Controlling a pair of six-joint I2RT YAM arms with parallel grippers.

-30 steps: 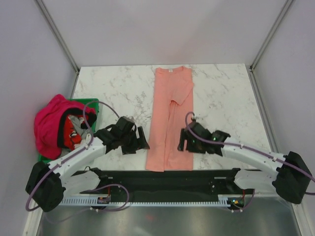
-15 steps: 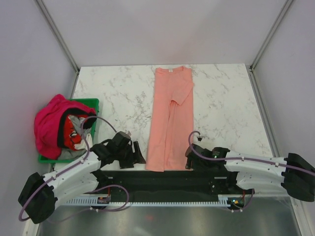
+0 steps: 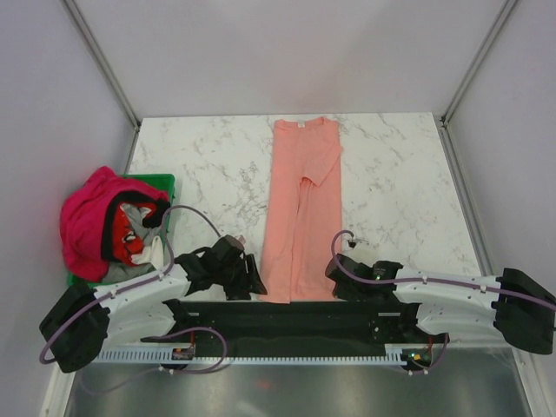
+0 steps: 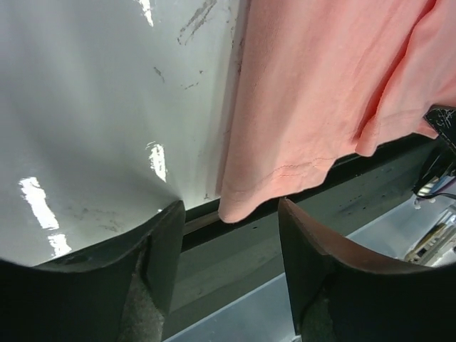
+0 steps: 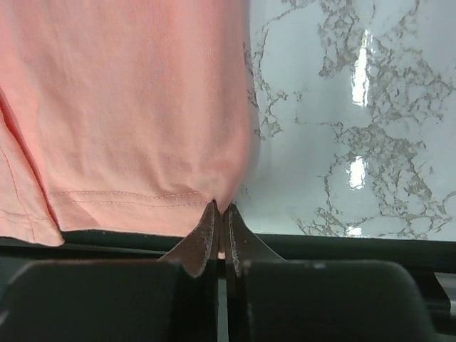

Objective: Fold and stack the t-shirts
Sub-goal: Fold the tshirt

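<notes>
A salmon-pink t-shirt [image 3: 300, 208] lies folded into a long narrow strip down the middle of the marble table [image 3: 208, 165], its hem at the near edge. My right gripper [image 3: 331, 276] is shut on the hem's right corner [image 5: 221, 201], with cloth pinched between the fingertips. My left gripper [image 3: 257, 285] is open just beside the hem's left corner [image 4: 235, 206], which lies between its fingertips [image 4: 173, 214] without being gripped. A magenta-pink t-shirt [image 3: 82, 228] is heaped over the green crate [image 3: 161, 184] at the left.
The green crate also holds red, grey and white cloth [image 3: 130, 236]. A black rail [image 3: 287, 317] runs along the table's near edge just below the hem. Metal frame posts and pale walls close in the table's left, right and far sides.
The right jaws have shut on the hem's right corner. The left gripper has slid right and nearer, up to the left corner, and its jaws have narrowed.
</notes>
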